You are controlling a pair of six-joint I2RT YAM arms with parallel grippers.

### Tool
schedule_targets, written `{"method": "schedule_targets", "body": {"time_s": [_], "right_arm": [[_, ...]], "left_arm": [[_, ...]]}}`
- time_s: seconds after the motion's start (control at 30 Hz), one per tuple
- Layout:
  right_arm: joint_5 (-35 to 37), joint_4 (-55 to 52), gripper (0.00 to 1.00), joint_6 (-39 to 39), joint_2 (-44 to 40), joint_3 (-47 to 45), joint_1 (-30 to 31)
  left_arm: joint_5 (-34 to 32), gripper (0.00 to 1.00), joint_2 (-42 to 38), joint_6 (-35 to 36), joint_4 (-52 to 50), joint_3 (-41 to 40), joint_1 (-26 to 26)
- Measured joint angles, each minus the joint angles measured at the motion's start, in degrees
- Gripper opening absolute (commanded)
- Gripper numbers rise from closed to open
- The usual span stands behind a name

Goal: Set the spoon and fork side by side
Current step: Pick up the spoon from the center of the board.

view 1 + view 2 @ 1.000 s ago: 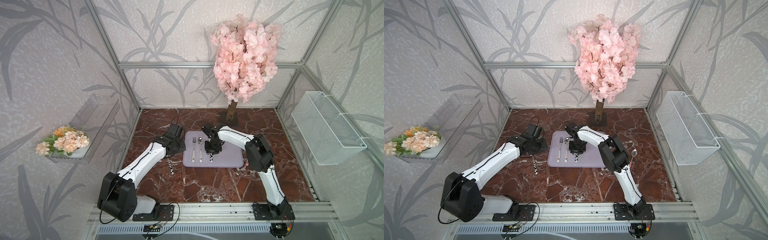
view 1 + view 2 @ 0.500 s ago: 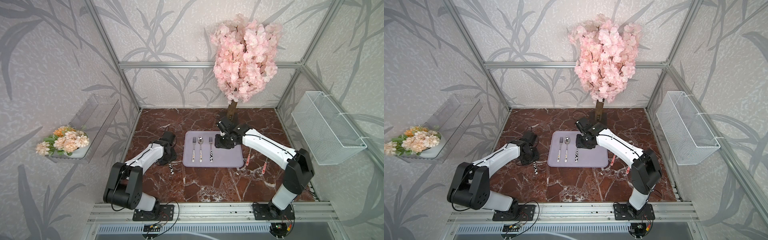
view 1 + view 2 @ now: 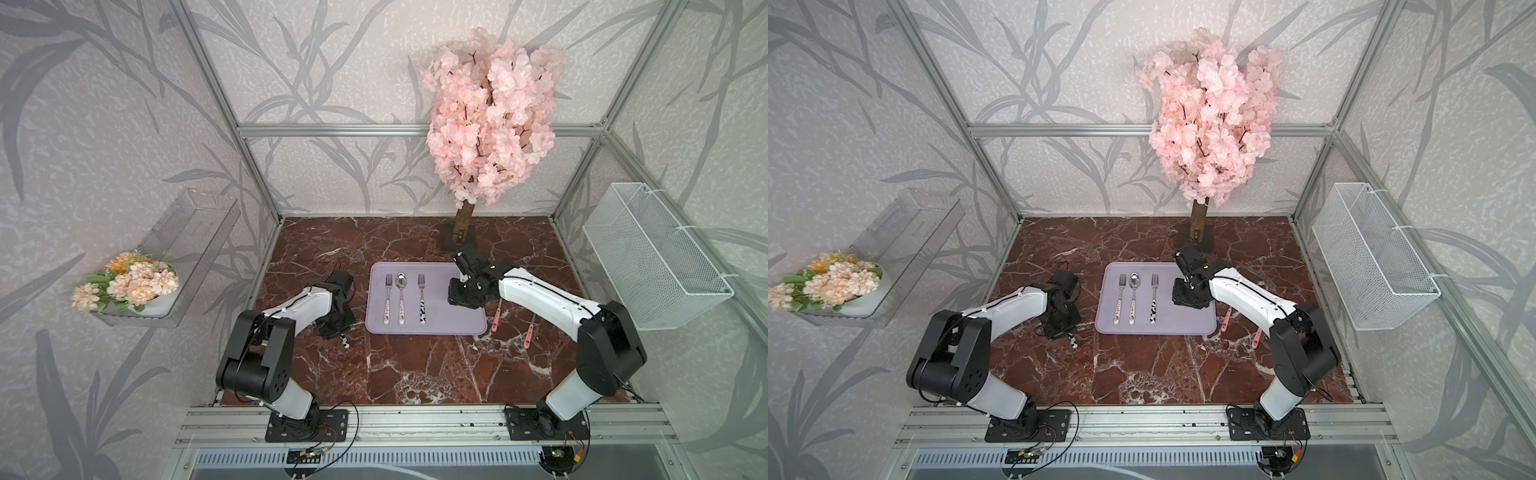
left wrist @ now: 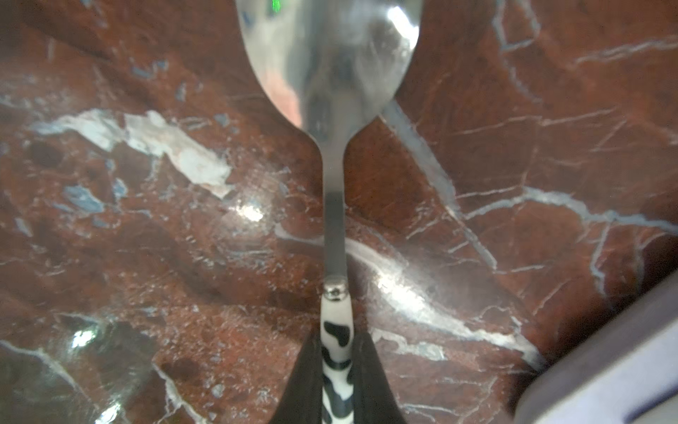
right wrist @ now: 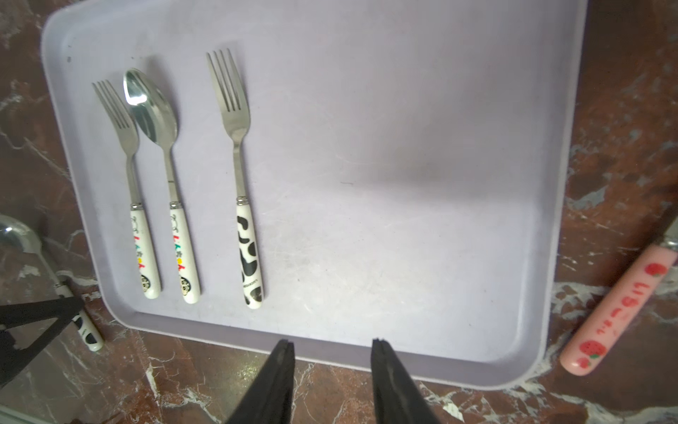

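Note:
The cow-patterned spoon [image 4: 330, 55] lies on the marble floor just left of the lilac tray [image 3: 453, 320]. My left gripper [image 4: 336, 352] is shut on its black-and-white handle. In both top views only the handle's end [image 3: 344, 341] [image 3: 1074, 341] shows below that gripper [image 3: 332, 328]. The cow-patterned fork [image 3: 422, 297] [image 5: 242, 176] lies on the tray, tines toward the back wall. My right gripper [image 5: 332, 345] [image 3: 461, 297] hangs open and holds nothing, over the tray's right part.
A fork [image 5: 132, 183] and a spoon [image 5: 165, 165] with coloured lettering lie side by side at the tray's left. Two pink strawberry-handled utensils [image 3: 496, 318] [image 3: 529, 334] lie right of the tray. A blossom tree [image 3: 459, 241] stands behind, and a wire basket [image 3: 652, 257] hangs on the right wall.
My left gripper has drawn back from the tray's edge to the cow-patterned spoon and shut on its handle. My right arm has left the cow-patterned fork and moved right.

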Motion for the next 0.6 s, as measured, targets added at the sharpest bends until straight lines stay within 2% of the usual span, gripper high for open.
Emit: {"method": "schedule_targets", "body": {"time_s": [0.6], "right_arm": [[-1.9,2.5,0.39,-0.2,-3.1,-4.9,-2.6]], "left_arm": [[1.4,0.23,1.0,0.5,0.6,-0.7,0.0]]}}
